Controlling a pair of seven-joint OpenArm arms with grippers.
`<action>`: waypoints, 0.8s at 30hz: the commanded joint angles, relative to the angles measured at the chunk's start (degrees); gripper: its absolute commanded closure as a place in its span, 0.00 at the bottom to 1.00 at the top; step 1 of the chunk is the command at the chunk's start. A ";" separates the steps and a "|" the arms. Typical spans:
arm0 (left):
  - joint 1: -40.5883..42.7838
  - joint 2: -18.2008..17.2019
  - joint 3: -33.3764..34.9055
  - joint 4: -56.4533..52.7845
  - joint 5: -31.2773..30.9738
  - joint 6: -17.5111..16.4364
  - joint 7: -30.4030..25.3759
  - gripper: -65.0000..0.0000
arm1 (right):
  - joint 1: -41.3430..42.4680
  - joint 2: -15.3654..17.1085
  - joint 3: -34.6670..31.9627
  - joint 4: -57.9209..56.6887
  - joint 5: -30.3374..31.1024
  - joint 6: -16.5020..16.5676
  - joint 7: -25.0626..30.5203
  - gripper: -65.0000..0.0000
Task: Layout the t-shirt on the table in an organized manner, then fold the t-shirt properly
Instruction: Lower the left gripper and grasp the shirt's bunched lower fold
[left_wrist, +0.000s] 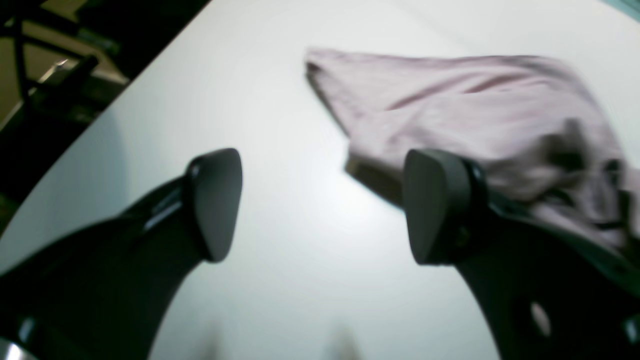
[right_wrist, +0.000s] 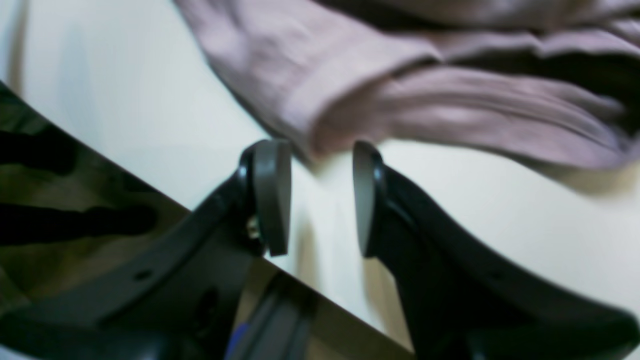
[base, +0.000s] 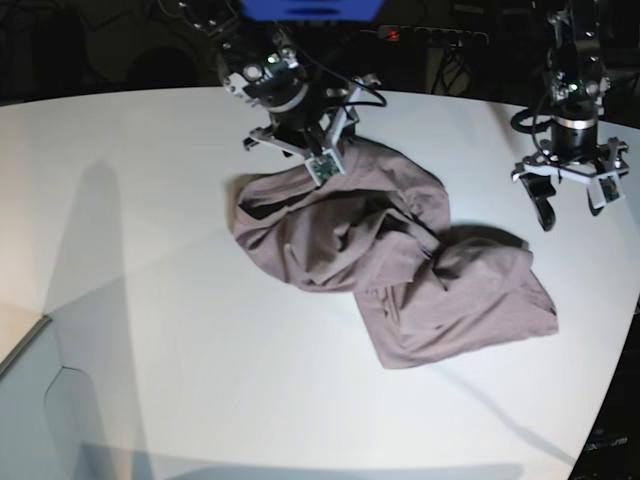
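T-shirt (base: 390, 265) lies crumpled mid-frame on the white worktop (base: 150, 300); bare surface lower left, curved edge at right. Left pincer (left_wrist: 320, 205) wide open, empty, off the cloth. Right pincer (right_wrist: 320, 197) partly open at a sleeve hem, holding nothing.

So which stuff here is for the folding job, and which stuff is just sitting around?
For the job:
- t-shirt, crumpled in a heap
- table, the shirt lies on it
- left gripper, open, holding nothing
- right gripper, jaws apart, right at the shirt's edge

Just around:
- cables in the dark behind the table
- blue block above the right arm
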 joint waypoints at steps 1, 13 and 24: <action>-0.75 -0.41 -0.32 0.37 -0.13 -0.12 -1.56 0.25 | 1.18 -0.18 -0.21 0.86 0.05 0.19 1.25 0.67; -7.51 -0.32 0.12 -6.40 -0.13 -0.12 -1.48 0.25 | 5.66 -0.27 -4.43 -4.86 0.05 0.19 1.25 0.67; -15.78 0.74 0.21 -15.36 -0.13 -0.12 -1.48 0.25 | 9.18 -2.11 -4.43 -13.47 0.05 0.19 1.33 0.63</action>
